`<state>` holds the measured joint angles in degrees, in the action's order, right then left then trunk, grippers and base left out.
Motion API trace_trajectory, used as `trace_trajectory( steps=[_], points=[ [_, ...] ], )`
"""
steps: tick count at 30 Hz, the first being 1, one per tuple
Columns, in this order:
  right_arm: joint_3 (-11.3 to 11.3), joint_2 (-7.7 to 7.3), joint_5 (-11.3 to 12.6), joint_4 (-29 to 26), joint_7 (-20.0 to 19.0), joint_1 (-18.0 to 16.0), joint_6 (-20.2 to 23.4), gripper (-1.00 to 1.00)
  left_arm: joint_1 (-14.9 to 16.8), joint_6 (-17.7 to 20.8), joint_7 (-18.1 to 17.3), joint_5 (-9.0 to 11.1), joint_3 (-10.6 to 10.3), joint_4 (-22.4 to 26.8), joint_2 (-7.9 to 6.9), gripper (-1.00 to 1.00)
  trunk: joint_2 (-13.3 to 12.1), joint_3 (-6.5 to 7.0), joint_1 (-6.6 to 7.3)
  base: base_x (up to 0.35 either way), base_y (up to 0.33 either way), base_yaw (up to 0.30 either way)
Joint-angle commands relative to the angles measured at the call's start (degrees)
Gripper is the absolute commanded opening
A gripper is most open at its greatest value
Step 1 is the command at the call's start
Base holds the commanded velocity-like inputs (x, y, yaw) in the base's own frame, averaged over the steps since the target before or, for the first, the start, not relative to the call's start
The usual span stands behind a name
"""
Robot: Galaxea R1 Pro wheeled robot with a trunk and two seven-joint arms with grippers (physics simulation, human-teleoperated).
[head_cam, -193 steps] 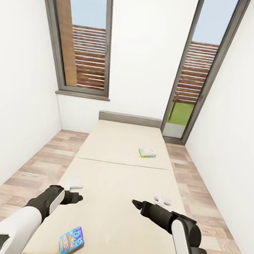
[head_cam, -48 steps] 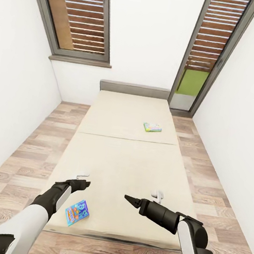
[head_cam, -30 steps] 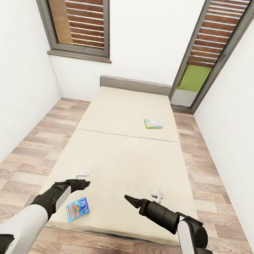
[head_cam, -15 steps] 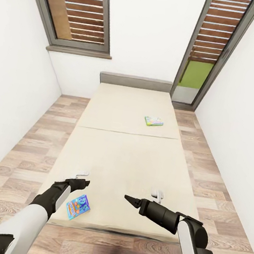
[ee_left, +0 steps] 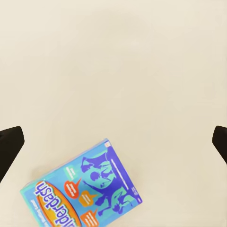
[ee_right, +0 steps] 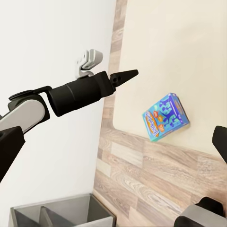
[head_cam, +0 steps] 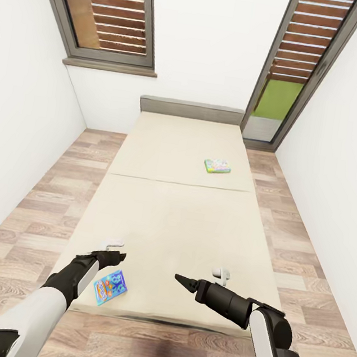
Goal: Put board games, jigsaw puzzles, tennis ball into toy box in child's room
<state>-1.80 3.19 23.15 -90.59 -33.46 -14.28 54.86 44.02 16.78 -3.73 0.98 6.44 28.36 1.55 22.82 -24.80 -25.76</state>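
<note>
On the bed (head_cam: 172,223), a blue board game (head_cam: 110,286) lies near the foot edge at 7 o'clock, just beside the left tool (head_cam: 117,257), spread wide and empty. A green board game (head_cam: 217,166) sits at 1 o'clock. Right tool (head_cam: 182,281): spread wide, empty.

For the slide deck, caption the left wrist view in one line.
Open left hand hovering over the cream bed, a blue board game lying flat just below its fingertips.
</note>
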Motion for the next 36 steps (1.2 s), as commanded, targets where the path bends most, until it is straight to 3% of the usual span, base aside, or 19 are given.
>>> trace_trajectory(
  steps=[1,36],
  points=[
    [-0.1,0.06,-0.2,0.0,-0.4,0.0,0.3,1.00,0.0,0.4,-0.3,0.1,0.4,0.1,0.02,1.00,0.1,-0.18,-0.03,0.000,0.000,0.000],
    [-0.2,0.06,-0.3,0.0,-0.4,0.0,0.3,1.00,0.0,0.4,-0.3,0.2,0.3,0.5,-0.21,1.00,0.1,-3.47,-0.03,0.009,0.049,0.000]
  ],
)
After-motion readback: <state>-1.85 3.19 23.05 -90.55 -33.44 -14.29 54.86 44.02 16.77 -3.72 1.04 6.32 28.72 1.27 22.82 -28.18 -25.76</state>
